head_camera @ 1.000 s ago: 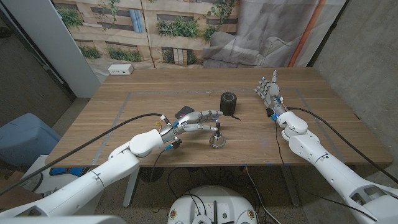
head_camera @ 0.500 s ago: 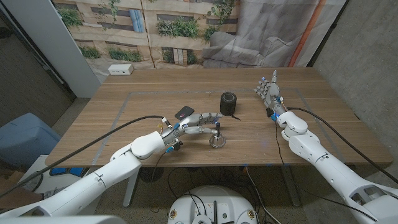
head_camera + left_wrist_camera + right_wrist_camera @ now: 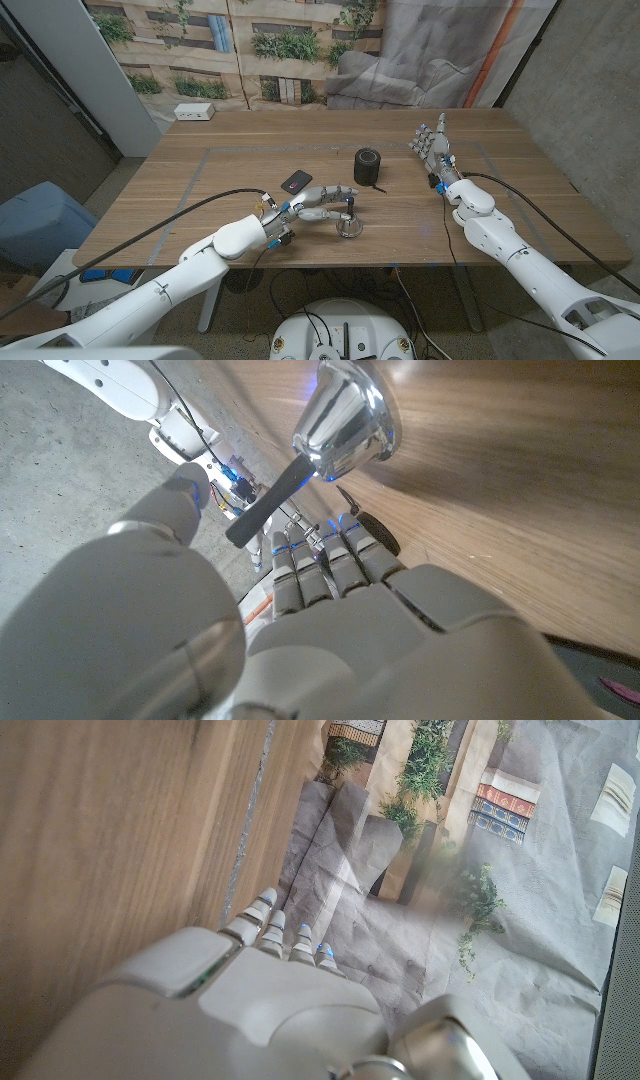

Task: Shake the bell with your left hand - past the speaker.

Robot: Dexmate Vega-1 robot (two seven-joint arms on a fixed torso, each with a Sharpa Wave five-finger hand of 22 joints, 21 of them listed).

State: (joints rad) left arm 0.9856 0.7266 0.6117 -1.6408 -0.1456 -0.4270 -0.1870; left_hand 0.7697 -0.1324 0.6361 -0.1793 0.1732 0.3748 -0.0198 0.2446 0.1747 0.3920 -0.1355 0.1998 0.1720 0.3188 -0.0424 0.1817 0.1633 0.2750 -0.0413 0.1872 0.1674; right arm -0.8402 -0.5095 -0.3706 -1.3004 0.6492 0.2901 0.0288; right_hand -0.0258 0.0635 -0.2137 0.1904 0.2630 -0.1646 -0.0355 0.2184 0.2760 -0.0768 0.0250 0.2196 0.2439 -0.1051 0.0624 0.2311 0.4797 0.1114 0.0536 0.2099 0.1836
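Silver bell (image 3: 349, 226) with black handle, standing mouth-down on wooden table, handle upright | near front edge, just in front of black cylindrical speaker (image 3: 368, 166) | polished flared body (image 3: 345, 418) mirroring surroundings, dark handle rising straight up from it

On the wooden table (image 3: 250, 150) a dark phone (image 3: 295, 181) lies flat near the middle, and a white power strip (image 3: 194, 112) sits at the far left corner. Behind the far edge hangs a printed garden backdrop (image 3: 250, 40) beside a grey cloth (image 3: 440, 50). A blue bin (image 3: 40, 222) stands off the left edge.
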